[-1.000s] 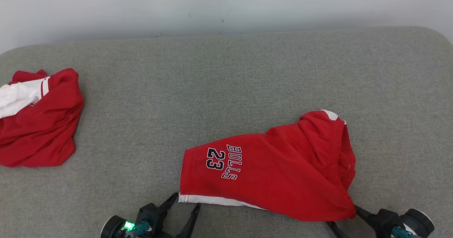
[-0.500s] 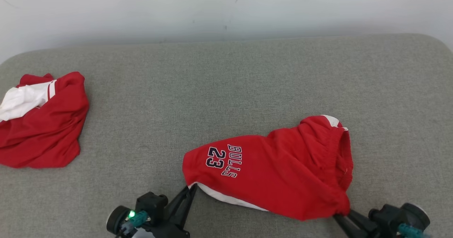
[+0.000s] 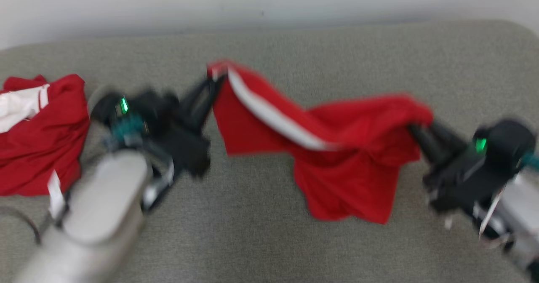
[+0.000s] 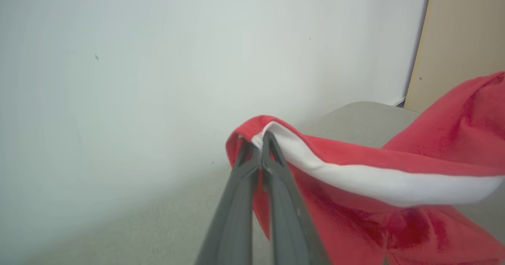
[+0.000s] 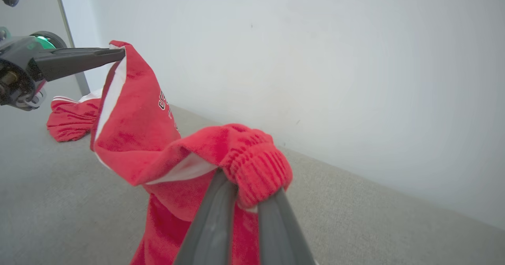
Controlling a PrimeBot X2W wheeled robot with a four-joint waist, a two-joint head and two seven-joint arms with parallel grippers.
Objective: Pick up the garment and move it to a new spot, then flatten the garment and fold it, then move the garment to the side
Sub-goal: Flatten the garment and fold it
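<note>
Sagging between them, red shorts (image 3: 345,165) are clamped at the hem by the left pincer (image 3: 215,82), at the waistband by the right pincer (image 3: 414,127).

left gripper (image 3: 215,82): dark slim fingers (image 4: 236,202), black body, green light (image 3: 124,105), teal fitting (image 3: 126,125) | pale forearm (image 3: 101,198) behind | right gripper (image 3: 414,129): same

On the cushion (image 3: 252,241), red heap (image 3: 42,148) blocks left, garment (image 3: 345,177) hangs centre, right lies open.
</note>
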